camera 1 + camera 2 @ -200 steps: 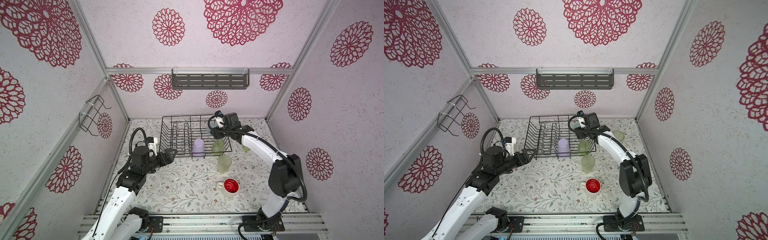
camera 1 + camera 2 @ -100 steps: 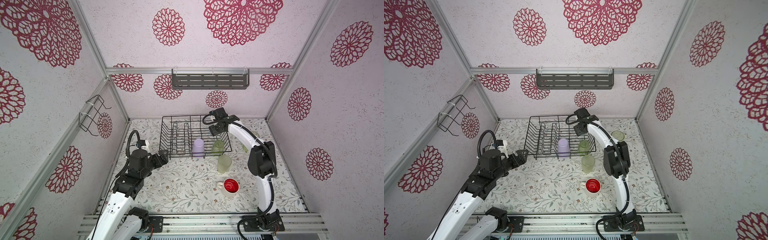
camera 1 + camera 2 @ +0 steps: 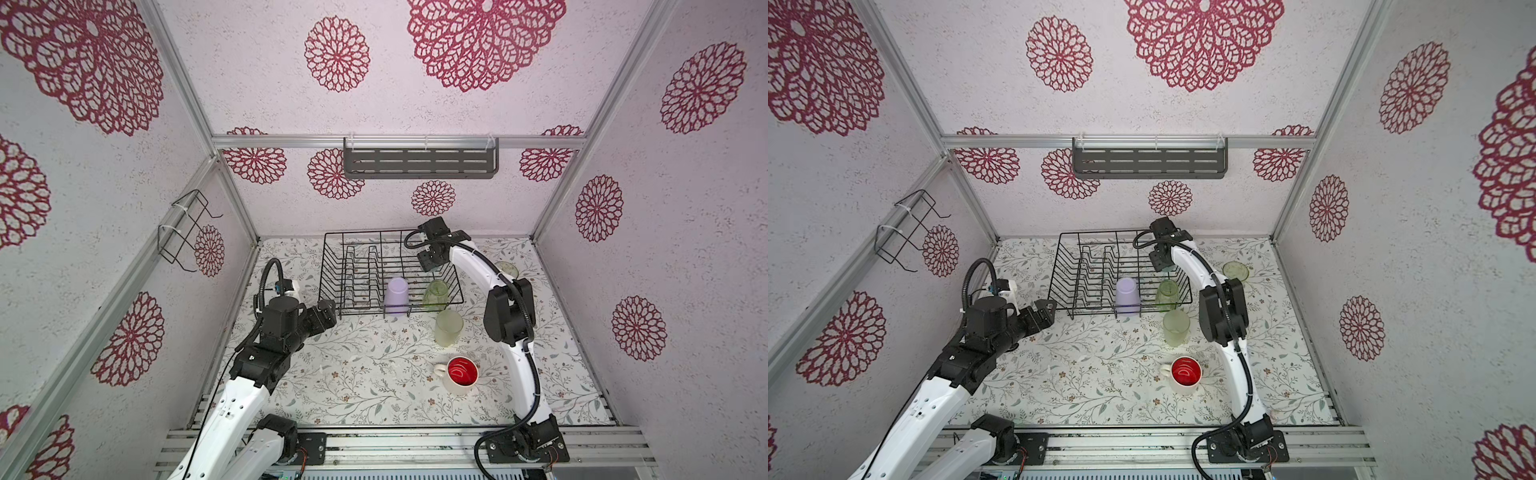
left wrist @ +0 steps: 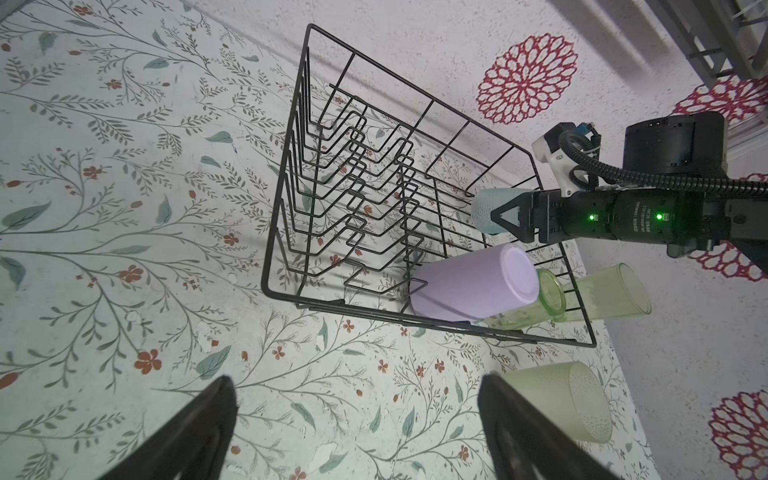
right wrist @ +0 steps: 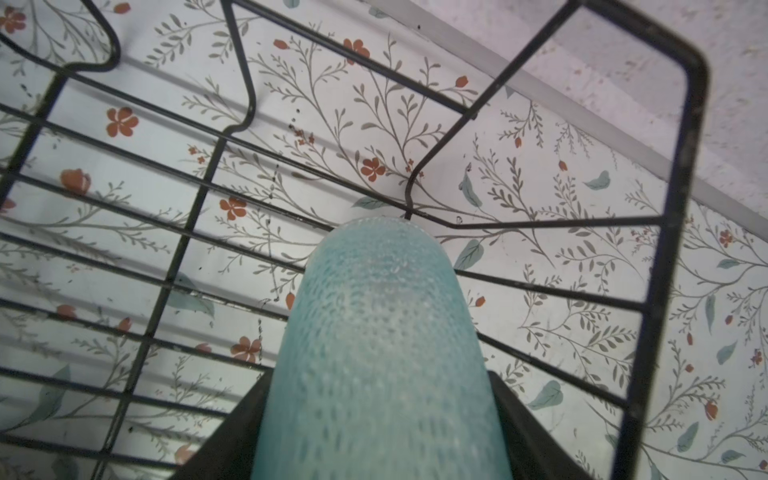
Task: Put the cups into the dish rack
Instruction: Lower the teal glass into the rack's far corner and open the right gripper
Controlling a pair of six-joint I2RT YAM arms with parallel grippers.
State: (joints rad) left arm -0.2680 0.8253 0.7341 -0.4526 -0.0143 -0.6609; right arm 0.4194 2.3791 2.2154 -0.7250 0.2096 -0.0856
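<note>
Two of the six cups already sit inside the dish rack (image 3: pixel 360 272), along its front edge: the lilac tumbler (image 3: pixel 396 296) and a clear-green glass (image 3: pixel 435 294). The right fingers (image 5: pixel 232 440) grip the light-blue cup (image 5: pixel 374 299) over the rack's back right corner, not yet set down.

Left to load, I judge:
- the frosted tumbler (image 3: pixel 448 328), just in front of the rack
- the cream mug (image 3: pixel 461 375), farther in front of it
- another clear-green glass (image 3: pixel 1235 271), to the rack's right

The left fingers (image 4: pixel 199 428) are spread wide and empty off the rack's front left corner. The tabletop (image 3: pixel 353 374) has a floral print, and the walls are pink with red rosettes.

Stereo pair mounted high, both top views looking down over the whole table (image 3: pixel 353 386); left wrist view oblique toward the dish rack (image 4: pixel 353 199); right wrist view close inside that rack.
</note>
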